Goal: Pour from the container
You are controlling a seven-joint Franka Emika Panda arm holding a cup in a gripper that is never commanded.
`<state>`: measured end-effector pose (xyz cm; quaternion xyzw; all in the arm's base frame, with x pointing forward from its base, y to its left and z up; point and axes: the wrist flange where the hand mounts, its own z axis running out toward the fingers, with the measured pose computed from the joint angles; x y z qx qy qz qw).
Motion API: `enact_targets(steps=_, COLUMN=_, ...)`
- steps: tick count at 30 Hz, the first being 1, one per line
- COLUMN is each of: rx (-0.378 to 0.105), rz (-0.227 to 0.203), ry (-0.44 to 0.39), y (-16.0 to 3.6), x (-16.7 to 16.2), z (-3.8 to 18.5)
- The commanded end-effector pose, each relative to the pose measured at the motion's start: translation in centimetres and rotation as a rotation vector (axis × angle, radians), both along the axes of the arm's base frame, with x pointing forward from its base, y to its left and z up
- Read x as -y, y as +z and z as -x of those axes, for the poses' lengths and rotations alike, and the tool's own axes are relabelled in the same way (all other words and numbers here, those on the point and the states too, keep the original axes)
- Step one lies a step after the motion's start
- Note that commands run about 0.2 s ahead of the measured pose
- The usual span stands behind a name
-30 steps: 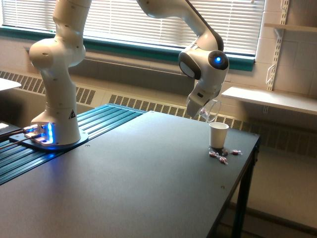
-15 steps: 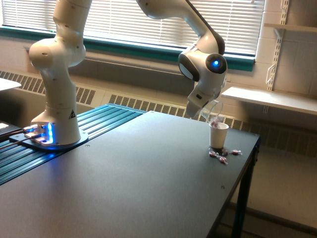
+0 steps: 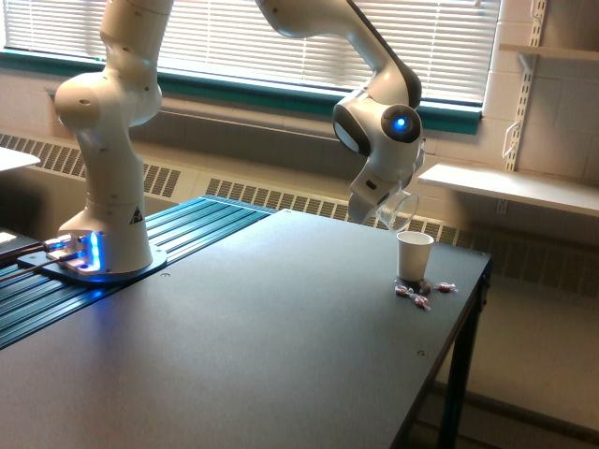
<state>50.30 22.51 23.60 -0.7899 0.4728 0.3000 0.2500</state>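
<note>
You see a small clear plastic cup (image 3: 400, 210) held up in the air, tilted over with its mouth slanting down toward the exterior view's right. It hangs above and just to the left of a white paper cup (image 3: 414, 255), not touching it. Its contents cannot be made out.

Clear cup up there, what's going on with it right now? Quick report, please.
Gripper shut on clear cup, tilted above the white cup. Candies lie loose on the table by the cup's base. Nothing in the way.
</note>
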Motion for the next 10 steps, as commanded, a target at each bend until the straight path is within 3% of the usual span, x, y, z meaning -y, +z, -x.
enact_targets(steps=1, rx=0.045, rz=-0.001, ry=0.030, y=1.6, x=-0.6, z=0.0)
enact_targets(steps=10, rx=0.077, rz=0.006, ry=0.049, y=2.7, x=-0.7, z=0.2)
